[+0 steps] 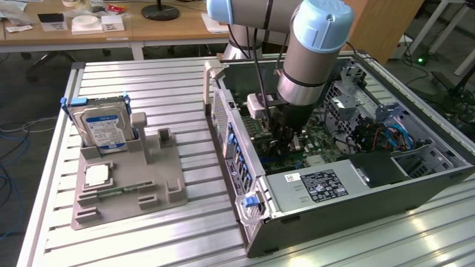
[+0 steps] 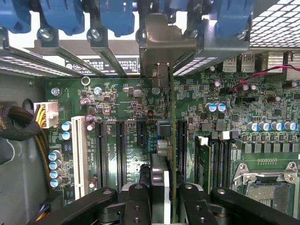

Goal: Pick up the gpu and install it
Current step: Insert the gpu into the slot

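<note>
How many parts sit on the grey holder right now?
3: hard drive upright at the grey holder's far end, silver chip flat in the middle, green strip just below it. None seem hidden.

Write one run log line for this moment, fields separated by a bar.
tool: shut on gpu | gpu: edge-on above motherboard | arm: inside computer case | hard drive: in holder outside case

Your exterior view looks down across the counter (image 1: 148,233) into the open case (image 1: 349,183); wrist view hangs close above its motherboard (image 2: 117,103), shared.
</note>
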`<state>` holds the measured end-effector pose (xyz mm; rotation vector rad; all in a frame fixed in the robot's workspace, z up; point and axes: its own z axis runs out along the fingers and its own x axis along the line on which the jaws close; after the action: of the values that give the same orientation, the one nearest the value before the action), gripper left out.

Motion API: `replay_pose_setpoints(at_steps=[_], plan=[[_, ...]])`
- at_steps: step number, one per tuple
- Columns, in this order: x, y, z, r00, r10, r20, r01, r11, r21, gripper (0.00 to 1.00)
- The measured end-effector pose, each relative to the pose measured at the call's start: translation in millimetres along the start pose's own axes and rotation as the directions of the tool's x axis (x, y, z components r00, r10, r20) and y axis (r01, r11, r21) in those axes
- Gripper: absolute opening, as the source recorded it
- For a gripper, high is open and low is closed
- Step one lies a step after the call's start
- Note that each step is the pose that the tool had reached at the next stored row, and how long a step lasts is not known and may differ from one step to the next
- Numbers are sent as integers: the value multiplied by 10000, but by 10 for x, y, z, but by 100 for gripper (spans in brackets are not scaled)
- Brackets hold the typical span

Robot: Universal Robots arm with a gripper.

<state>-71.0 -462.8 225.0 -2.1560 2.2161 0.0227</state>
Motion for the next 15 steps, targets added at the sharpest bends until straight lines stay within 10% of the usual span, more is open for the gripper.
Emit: replay_pose_setpoints(at_steps=[15], plan=[[0,0,17,10000,-2,-53,2,10000,1,28]])
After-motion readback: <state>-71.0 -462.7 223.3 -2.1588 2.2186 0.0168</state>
